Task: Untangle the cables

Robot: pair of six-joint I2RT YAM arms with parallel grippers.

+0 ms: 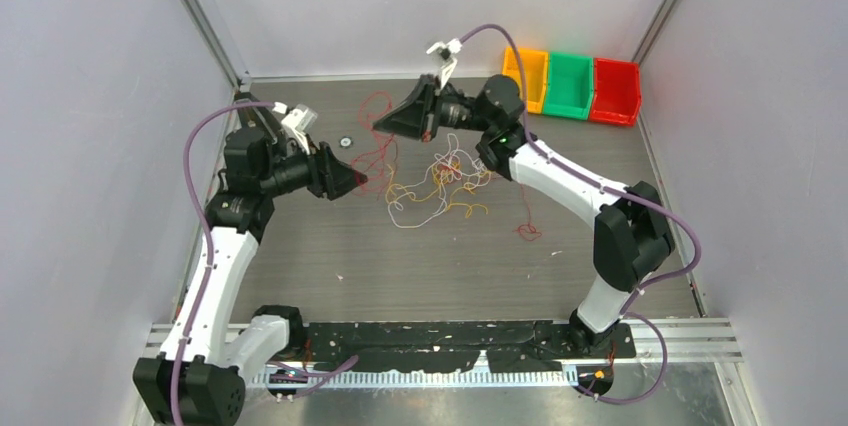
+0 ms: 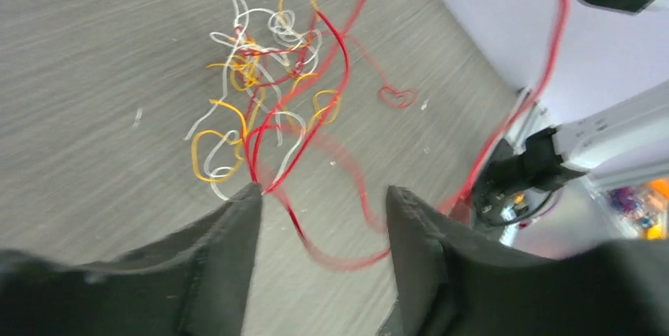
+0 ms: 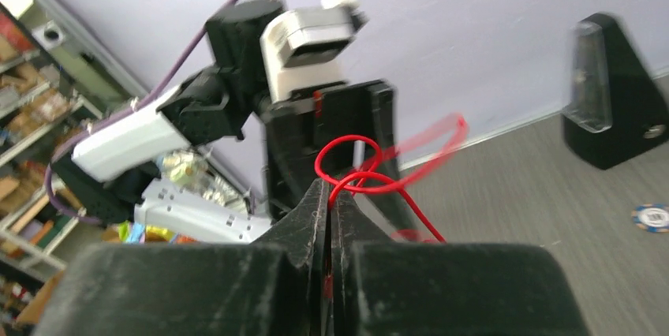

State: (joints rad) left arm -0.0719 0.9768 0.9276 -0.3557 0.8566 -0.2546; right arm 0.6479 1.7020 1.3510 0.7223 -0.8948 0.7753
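Pinches red cable (image 3: 347,139) between clamped right gripper (image 3: 327,186) fingers, lifted just left of tangle (image 1: 440,181). Holds left gripper (image 2: 323,190) there too, jaws parted, apparently gripping nothing. Leaves tangle knotted on table (image 1: 450,266): separation barely begun, most work outstanding.

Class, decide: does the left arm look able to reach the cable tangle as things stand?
Probably yes: the left gripper hangs open just short of the tangle, with nothing but a red cable between them.
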